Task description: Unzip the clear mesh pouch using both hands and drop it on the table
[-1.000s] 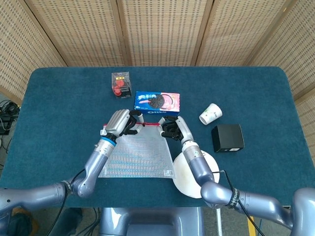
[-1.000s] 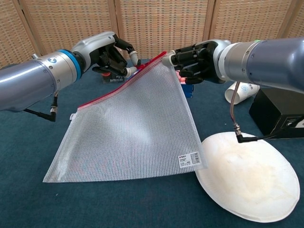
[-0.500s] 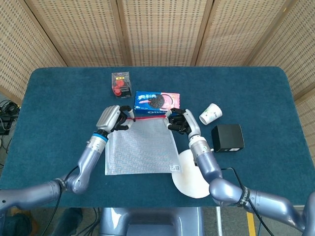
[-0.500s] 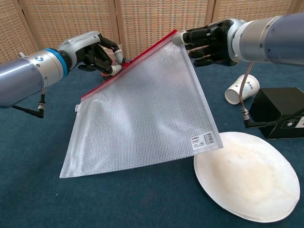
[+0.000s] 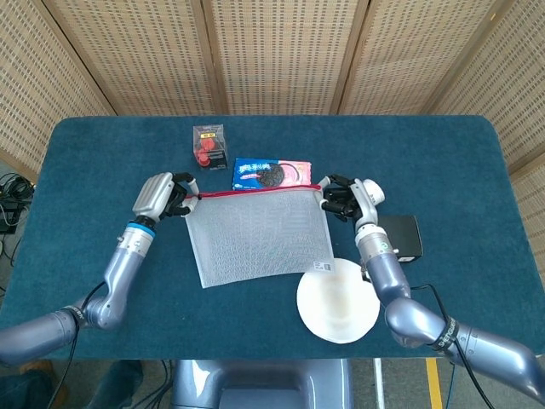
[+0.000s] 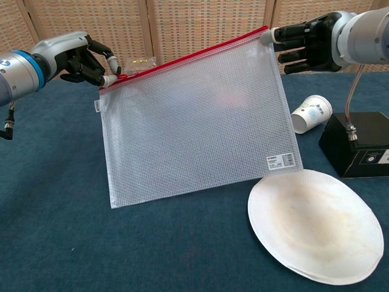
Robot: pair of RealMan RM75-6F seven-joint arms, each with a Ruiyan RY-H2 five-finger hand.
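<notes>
Wicker screens back a blue-covered table where the left hand pinches one top corner of the mesh pouch and the right hand pinches the other, the pouch hanging taut between them, its lower edge reaching down to the table, its lower right corner at the far edge of a white plate. Behind it sit a small clear box and a biscuit packet; a paper cup and a black box lie to the right. With the left hand at the far end of the red zip, the unzipping looks about finished, though the frames do not show the opening; the drop onto the table remains.
</notes>
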